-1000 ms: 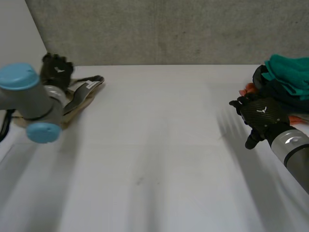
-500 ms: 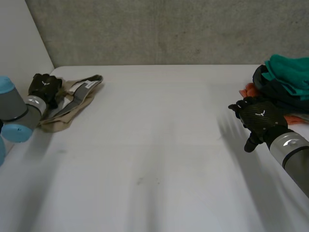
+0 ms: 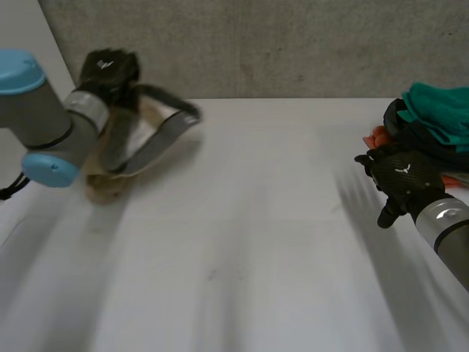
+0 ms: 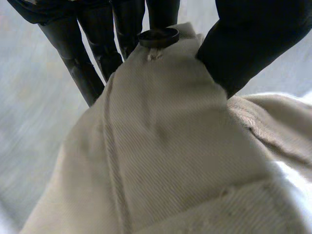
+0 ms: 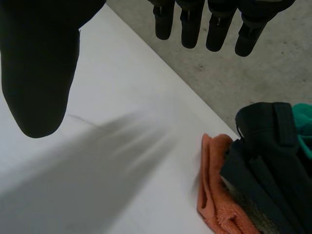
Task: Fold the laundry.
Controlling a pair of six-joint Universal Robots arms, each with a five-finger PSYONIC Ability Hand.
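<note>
A beige garment (image 3: 135, 143) with a grey waistband hangs lifted over the table's far left, its lower end near the tabletop. My left hand (image 3: 108, 72) is shut on its top edge. In the left wrist view the thumb (image 4: 253, 44) and fingers (image 4: 92, 58) pinch the beige cloth (image 4: 165, 146) beside a dark button (image 4: 158, 36). My right hand (image 3: 401, 180) hovers open at the table's right side, beside the laundry pile (image 3: 432, 121). Its straight fingers (image 5: 195, 24) and thumb (image 5: 39, 68) hold nothing.
The pile at the right edge holds a teal cloth (image 3: 443, 110), a dark garment (image 5: 273, 156) and an orange cloth (image 5: 217, 195). A grey concrete wall (image 3: 256, 44) stands behind the white table (image 3: 256, 242).
My left hand has closed on the beige garment and lifted it off the table, up and to the right. The right hand has barely moved.
</note>
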